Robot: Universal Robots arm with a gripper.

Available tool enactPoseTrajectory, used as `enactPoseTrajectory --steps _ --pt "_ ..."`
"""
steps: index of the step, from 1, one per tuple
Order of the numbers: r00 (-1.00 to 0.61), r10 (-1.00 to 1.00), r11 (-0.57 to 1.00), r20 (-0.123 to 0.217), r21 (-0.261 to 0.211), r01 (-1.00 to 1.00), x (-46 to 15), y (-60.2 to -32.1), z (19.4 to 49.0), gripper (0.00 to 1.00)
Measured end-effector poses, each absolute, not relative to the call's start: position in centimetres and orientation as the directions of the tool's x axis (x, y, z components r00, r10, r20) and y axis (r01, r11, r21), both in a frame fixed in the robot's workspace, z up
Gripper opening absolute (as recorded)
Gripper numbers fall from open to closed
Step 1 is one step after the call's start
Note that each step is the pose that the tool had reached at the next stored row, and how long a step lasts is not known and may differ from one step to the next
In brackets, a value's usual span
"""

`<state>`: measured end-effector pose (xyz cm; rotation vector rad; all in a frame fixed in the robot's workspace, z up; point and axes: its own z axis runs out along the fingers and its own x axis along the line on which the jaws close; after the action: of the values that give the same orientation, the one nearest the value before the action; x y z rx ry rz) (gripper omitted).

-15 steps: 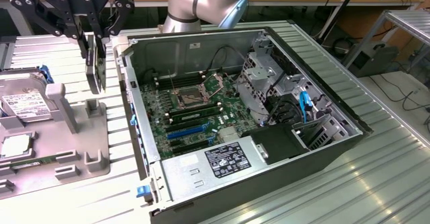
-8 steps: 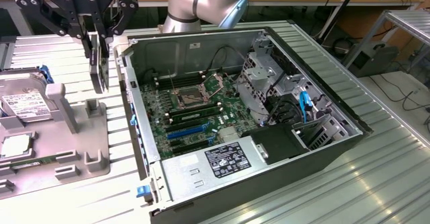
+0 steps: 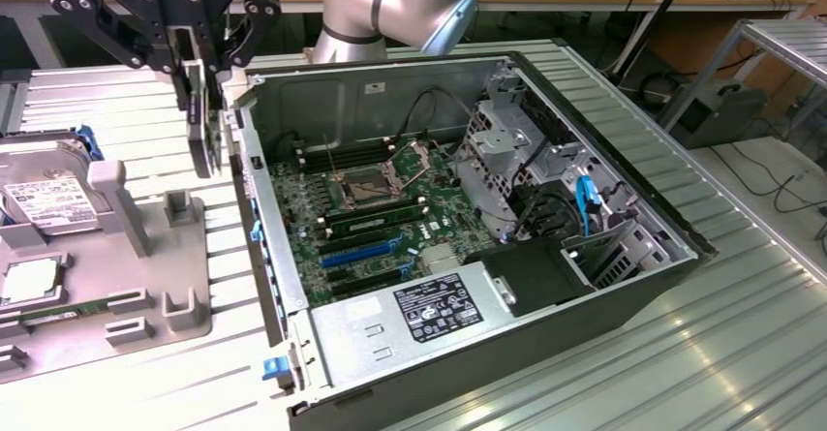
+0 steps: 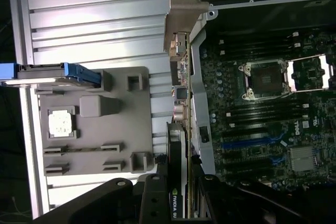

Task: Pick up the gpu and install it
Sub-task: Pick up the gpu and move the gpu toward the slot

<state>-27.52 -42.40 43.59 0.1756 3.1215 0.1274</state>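
Just beside open black metal computer case (image 3: 543,354), black robot gripper (image 3: 197,73) hovering, jaws partly closed, clamping thin dark rectangular gpu (image 3: 203,145), card hanging upright.

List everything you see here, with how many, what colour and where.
dark flat expansion card with silver metal bracket: one, black, held upright between tray and case
open metal computer case: one, grey, mid-table
green motherboard: one, green, inside the case
grey plastic holder tray: one, grey, at the exterior view's left
silver boxy drive with white label: one, silver, on the tray
ribbed metal table: one, silver, under everything
robot arm: one, silver, behind the case
jaws: one pair, black, shut on the card
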Motion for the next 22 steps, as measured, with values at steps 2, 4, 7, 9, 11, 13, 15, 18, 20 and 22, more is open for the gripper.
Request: enactPoseTrajectory --steps 2,4,7,9,11,13,15,18,20,22 --pt "-0.994 0.112 0.990 -0.008 0.082 0.111 -27.3 -42.4 43.6 0.27" --pt "-0.994 0.113 0.990 -0.008 0.082 0.112 -27.1 -42.4 43.6 0.27" --pt "-0.994 0.113 0.990 -0.008 0.082 0.112 -26.7 -42.4 43.6 0.27" --pt "-0.994 0.113 0.990 -0.008 0.082 0.111 -26.4 -42.4 43.6 0.27" --pt "-0.994 0.112 0.990 -0.008 0.082 0.111 -26.0 -42.4 43.6 0.27" --pt "-0.994 0.112 0.990 -0.008 0.082 0.111 -25.7 -42.4 43.6 0.27" --pt "-0.994 0.112 0.990 -0.008 0.082 0.111 -25.4 -42.4 43.6 0.27" --pt "-0.994 0.113 0.990 -0.008 0.082 0.111 -25.1 -42.4 43.6 0.27" --pt "-0.994 0.113 0.990 -0.008 0.082 0.111 -24.8 -42.4 43.6 0.27" --pt "-0.994 0.113 0.990 -0.008 0.082 0.111 -24.3 -42.4 43.6 0.27"
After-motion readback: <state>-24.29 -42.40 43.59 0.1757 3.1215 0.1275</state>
